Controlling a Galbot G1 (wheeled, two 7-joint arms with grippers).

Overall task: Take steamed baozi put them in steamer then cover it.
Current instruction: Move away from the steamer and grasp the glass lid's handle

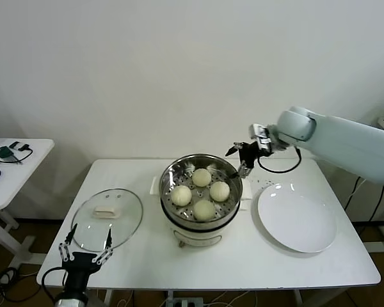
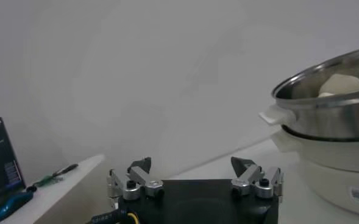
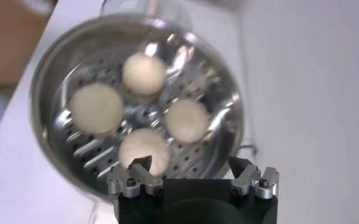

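Observation:
Four cream-white baozi [image 1: 201, 191] lie on the perforated tray inside the shiny steamer [image 1: 174, 211] on its white base, mid-table. In the right wrist view they sit in the steamer [image 3: 48, 85] as a cluster [image 3: 144, 73]. My right gripper [image 1: 237, 160] hovers open and empty just above the steamer's far right rim; its own view [image 3: 191, 163] shows the jaws spread. The glass cover [image 1: 107, 217] with its cream handle lies flat on the table, left of the steamer. My left gripper [image 1: 86, 241] is open and empty at the table's front left edge, by the cover's near rim.
A flat white plate [image 1: 297, 220] lies right of the steamer. A small side table [image 1: 13, 163] with cables stands at the far left. The left wrist view shows the steamer's side [image 2: 325, 131] and the wall behind.

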